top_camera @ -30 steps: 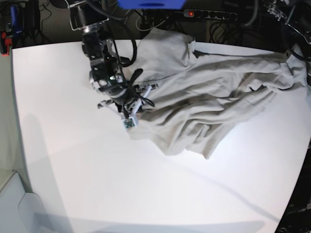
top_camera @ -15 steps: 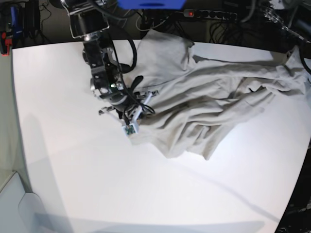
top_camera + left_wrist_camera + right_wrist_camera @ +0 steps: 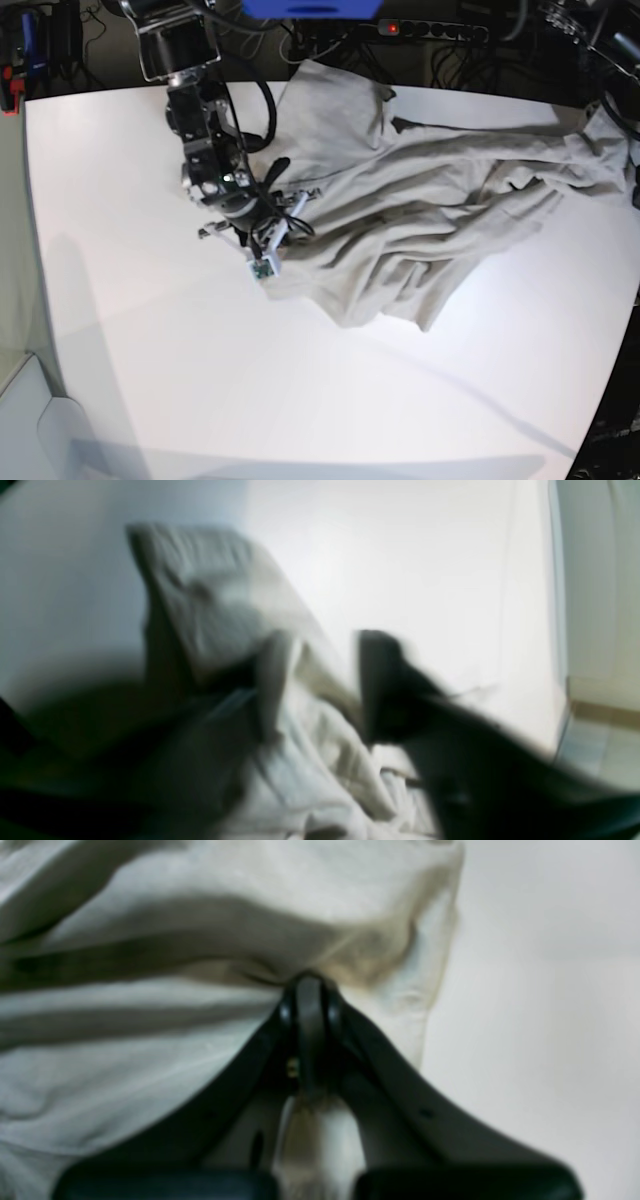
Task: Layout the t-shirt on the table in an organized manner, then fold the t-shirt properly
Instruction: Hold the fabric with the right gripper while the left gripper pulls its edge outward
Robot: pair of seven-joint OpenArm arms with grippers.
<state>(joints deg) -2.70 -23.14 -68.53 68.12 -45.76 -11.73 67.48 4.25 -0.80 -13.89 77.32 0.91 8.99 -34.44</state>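
Right end effector [image 3: 310, 990] is clamping the t-shirt [image 3: 430, 220] edge; left end effector [image 3: 320, 690], blurred, is seemingly parting beside cloth. The crumpled shirt is lying across the desk [image 3: 150, 350]; pulling outward slowly is advisable.

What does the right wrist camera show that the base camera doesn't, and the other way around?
Only the right wrist view shows the right gripper close up, jaws shut on a pinched fold of the t-shirt. Only the base view shows the whole crumpled shirt spread toward the far right edge, the power strip behind the table, and the right arm's full reach. Both show beige fabric against the white tabletop.
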